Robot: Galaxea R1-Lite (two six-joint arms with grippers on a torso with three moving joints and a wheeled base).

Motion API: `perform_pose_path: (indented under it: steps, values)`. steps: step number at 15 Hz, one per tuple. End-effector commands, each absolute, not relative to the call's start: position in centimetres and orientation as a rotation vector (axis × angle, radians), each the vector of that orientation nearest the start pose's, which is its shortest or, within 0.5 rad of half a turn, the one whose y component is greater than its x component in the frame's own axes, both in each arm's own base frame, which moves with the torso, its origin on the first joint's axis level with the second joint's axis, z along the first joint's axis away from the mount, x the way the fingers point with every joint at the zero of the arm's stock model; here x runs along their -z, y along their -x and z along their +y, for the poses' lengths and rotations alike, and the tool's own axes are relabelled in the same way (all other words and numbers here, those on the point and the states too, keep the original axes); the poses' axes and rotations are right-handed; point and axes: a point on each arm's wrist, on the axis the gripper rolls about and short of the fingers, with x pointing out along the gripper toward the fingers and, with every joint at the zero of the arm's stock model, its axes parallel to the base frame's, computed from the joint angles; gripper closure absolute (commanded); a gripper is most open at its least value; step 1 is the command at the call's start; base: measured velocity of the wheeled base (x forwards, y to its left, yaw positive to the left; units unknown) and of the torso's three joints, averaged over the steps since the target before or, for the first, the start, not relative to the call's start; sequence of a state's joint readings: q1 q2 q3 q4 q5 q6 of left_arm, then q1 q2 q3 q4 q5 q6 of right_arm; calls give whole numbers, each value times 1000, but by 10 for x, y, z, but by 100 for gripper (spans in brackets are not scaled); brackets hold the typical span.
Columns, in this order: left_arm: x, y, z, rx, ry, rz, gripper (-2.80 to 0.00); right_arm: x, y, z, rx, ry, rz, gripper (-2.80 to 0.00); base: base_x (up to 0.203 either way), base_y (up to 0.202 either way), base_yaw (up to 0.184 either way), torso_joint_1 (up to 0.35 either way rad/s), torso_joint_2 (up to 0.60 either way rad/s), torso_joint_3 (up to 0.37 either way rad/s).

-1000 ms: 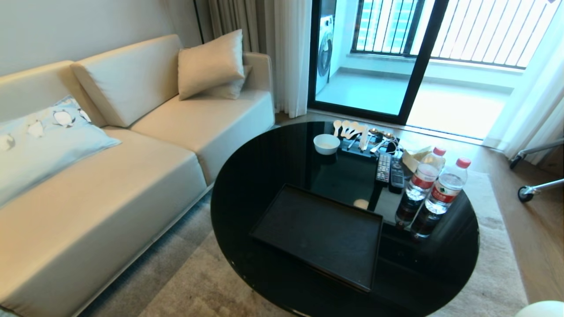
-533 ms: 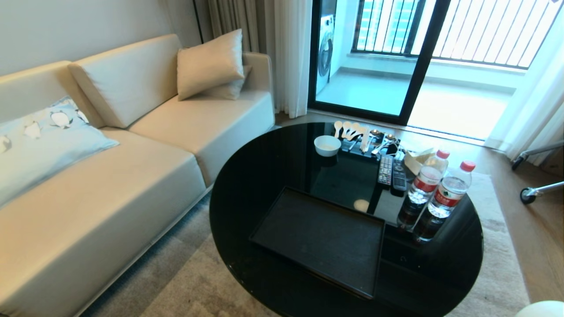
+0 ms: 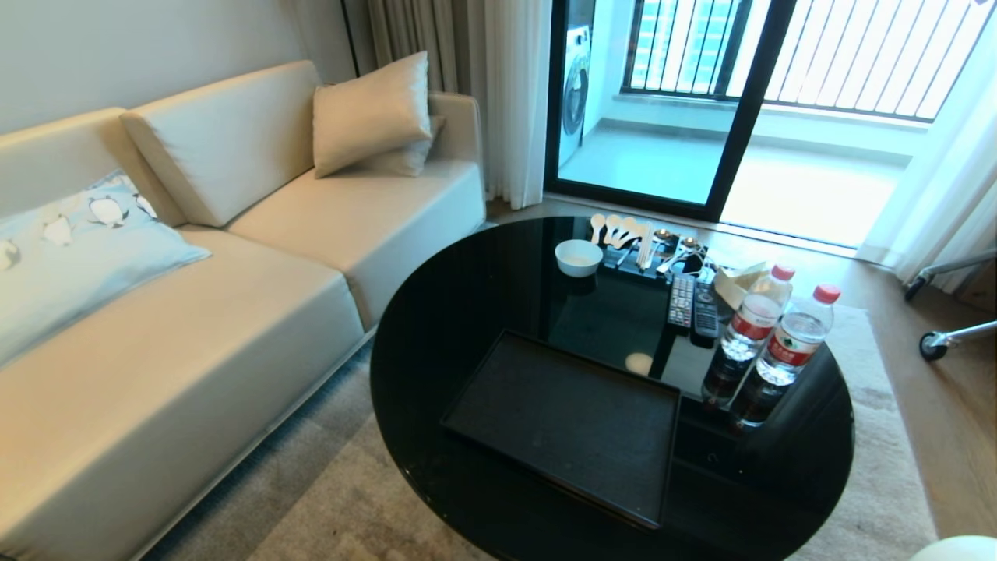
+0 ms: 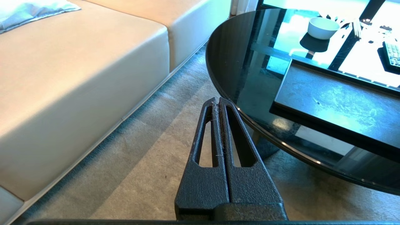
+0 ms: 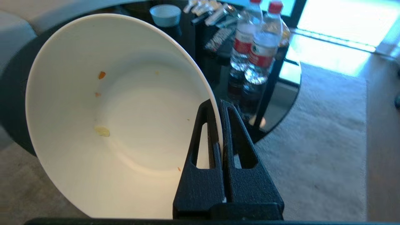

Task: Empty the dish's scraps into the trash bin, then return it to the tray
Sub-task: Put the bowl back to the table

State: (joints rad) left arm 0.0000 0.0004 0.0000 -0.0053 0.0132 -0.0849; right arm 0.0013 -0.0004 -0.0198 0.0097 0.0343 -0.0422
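Observation:
My right gripper point(image 5: 217, 103) is shut on the rim of the dish point(image 5: 125, 109), a white bowl held tilted over the floor, off the near right side of the round black table point(image 3: 467, 312). Of the scraps, only tiny orange specks point(image 5: 102, 75) and one pale yellow bit point(image 5: 102, 131) cling to its inside. A sliver of the dish point(image 3: 966, 545) shows at the lower right corner of the head view. The black tray point(image 3: 572, 421) lies bare on the table's near side. The trash bin is out of view. My left gripper point(image 4: 218, 99) is shut and empty, low over the carpet beside the table edge.
A second white bowl point(image 3: 578, 257) sits at the table's far side by a cutlery stand point(image 3: 642, 249). Two remotes point(image 3: 692, 304) and two water bottles point(image 3: 767, 343) stand right of the tray. A beige sofa point(image 3: 195, 312) runs along the left.
The head view shifted slightly a second ago and then held steady. Nothing on the table has moved.

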Motion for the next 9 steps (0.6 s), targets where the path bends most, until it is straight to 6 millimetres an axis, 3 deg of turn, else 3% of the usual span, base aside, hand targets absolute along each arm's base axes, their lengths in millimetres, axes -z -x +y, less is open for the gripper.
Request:
perform_pose_path:
  steps: [1,5,9]
  values:
    - [-76,23,0,-14,86,-7,0,-103,30,3,-136,63,-61,0,0,0,0,0,0,0]
    - [-76,23,0,-14,86,-7,0,-143,15,5,-228,184,11,0,0,0,0,0,0,0]
    - [-76,23,0,-14,86,-7,0,-179,-25,6,-292,201,131,0,0,0,0,0,0,0]
